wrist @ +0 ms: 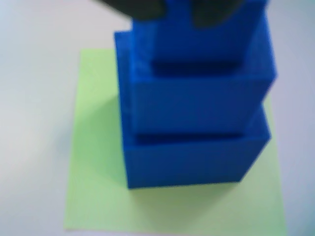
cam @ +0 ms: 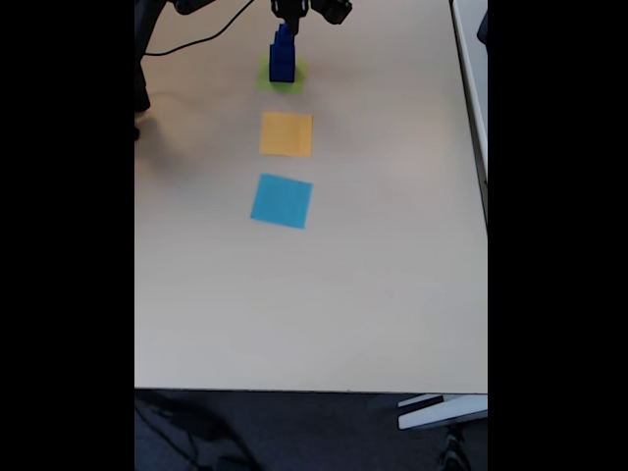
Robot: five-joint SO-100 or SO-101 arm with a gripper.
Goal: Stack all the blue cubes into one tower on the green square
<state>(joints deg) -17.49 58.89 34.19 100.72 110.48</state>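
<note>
Gripper [wrist: 178,12] sits at the top of the wrist view, dark fingertips [wrist: 142,9] either side of the top blue cube [wrist: 202,37]; looks closed on it, though blurry. That cube rides on the tower [wrist: 192,123]: three tiers visible, widest at the bottom. Tower stands on the green square [wrist: 98,172], paper showing on the left and near sides. In the fixed view the tower [cam: 283,57] is at the far end of the table [cam: 392,294]. Orange square [cam: 287,133], then light-blue square [cam: 282,200], line up nearer. Wide bare tabletop right and near; cable [cam: 211,34] at far left.
</note>
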